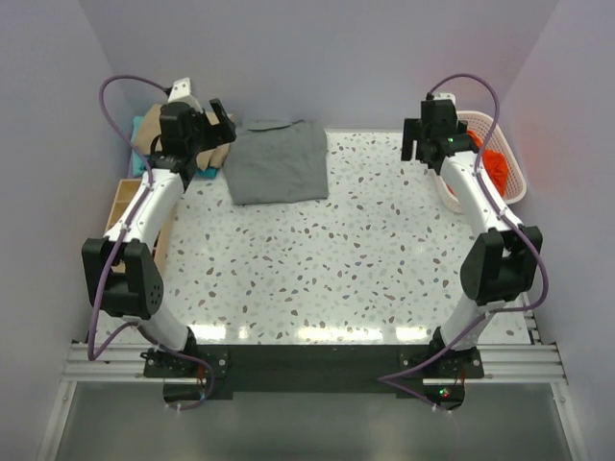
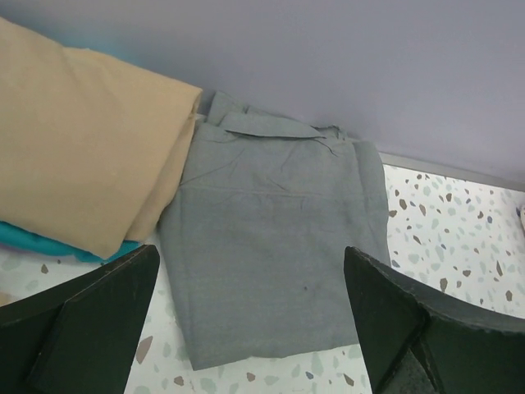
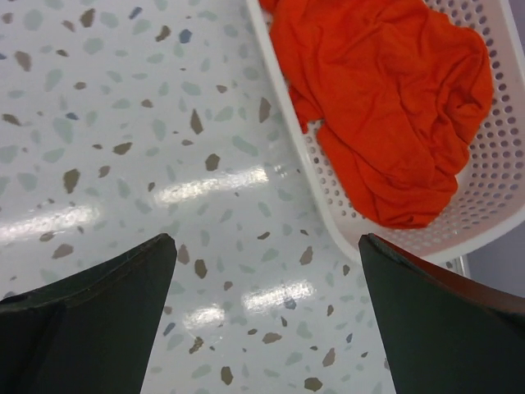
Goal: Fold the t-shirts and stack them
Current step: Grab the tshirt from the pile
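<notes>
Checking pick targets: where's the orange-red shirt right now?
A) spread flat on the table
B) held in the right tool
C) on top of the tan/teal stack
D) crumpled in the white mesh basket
D: the orange-red shirt lies bunched inside the white mesh basket, and the right tool is open and holds nothing.

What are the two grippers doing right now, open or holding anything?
Left gripper: open, holding nothing, by the grey shirt.
Right gripper: open, holding nothing, by the basket.
</notes>
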Controlling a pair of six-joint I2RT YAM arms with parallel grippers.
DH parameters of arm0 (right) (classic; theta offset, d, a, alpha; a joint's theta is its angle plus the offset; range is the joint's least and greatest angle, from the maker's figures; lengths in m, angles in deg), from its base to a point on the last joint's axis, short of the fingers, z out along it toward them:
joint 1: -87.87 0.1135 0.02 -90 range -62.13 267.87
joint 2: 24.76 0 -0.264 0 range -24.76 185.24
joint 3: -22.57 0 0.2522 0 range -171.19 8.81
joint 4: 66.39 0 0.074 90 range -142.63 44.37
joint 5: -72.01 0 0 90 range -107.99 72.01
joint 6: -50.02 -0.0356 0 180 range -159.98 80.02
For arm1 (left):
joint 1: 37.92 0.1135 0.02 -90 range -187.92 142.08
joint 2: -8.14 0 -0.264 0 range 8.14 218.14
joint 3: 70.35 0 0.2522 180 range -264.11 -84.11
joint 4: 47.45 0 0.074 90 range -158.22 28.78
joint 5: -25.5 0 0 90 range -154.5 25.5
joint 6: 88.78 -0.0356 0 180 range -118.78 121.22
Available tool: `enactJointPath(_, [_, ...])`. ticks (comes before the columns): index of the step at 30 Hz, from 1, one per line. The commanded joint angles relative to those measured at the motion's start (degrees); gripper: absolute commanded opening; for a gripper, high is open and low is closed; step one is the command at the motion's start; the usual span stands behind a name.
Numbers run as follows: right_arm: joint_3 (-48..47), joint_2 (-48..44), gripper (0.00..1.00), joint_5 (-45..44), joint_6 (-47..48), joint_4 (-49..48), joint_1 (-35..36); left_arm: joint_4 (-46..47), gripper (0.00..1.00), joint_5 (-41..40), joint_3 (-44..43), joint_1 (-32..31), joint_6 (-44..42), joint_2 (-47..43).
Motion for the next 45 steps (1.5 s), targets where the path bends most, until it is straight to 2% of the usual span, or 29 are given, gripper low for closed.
enactJointPath(1, [-1.6,1.6,0.99,-7.4,-1.6,-3.6,-3.3,8.3,1.0,9.0,3.8,0.0,1.6,-0.9])
enactJointPath(4, [-1.9,4.6,0.99,-9.2,-3.9,-4.9,-5.5,11.1,1.0,12.3,5.2,0.0,1.5,0.1])
enactJointPath(9, [-3.8,11.8,0.96,-8.6,-8.0,-5.6,-10.7,11.0,1.0,18.3,2.4,0.0,1.5,4.8])
enactJointPath(12, [-3.5,14.0,0.94,-8.2,-9.4,-9.2,-12.4,12.1,1.0,20.5,1.8,0.0,1.7,6.8])
enactJointPath(24, [-20.5,32.1,0.92,-6.7,-14.3,-4.2,-17.0,12.2,0.99,21.2,0.8,-0.2,0.0,10.6])
enactJointPath(27, [-23.0,35.4,0.83,-5.3,-14.7,-3.3,-18.1,12.2,0.9,21.7,0.7,-0.5,-0.8,11.0])
enactJointPath(28, [-23.6,36.0,0.71,-4.3,-14.7,-2.5,-18.5,12.1,0.83,22.2,0.3,-0.5,-1.2,11.4])
enactJointPath(30, [-24.3,37.3,0.63,-4.0,-15.0,-1.9,-18.6,11.5,0.77,22.3,-0.3,-0.7,-1.4,11.7])
enactJointPath(32, [-23.8,37.6,0.59,-3.1,-15.2,-2.1,-19.0,11.0,0.69,22.4,-0.7,-1.2,-2.0,12.2])
enactJointPath(33, [-22.9,37.4,0.42,-2.7,-15.2,-2.2,-19.0,10.7,0.64,22.3,-0.9,-1.3,-2.2,12.4])
enactJointPath(34, [-22.3,37.2,0.33,-2.1,-15.2,-3.1,-19.0,10.7,0.56,22.1,-0.8,-1.4,-2.2,12.6])
enactJointPath(35, [-21.8,37.0,0.25,-1.7,-15.2,-3.6,-19.0,10.7,0.52,22.0,-0.7,-1.5,-2.3,12.7])
enactJointPath(36, [-20.3,36.0,0.08,-1.4,-15.3,-4.2,-19.0,10.7,0.48,22.2,-0.9,-1.7,-2.3,12.8])
enactJointPath(37, [-19.3,35.4,0.02,-1.0,-15.4,-6.1,-19.0,10.6,0.41,22.5,-1.0,-1.7,-2.4,13.0])
enactJointPath(45, [-7.8,25.4,0.0,0.2,-14.2,-16.9,-18.9,9.9,0.2,23.5,-1.9,-2.0,-2.6,13.8])
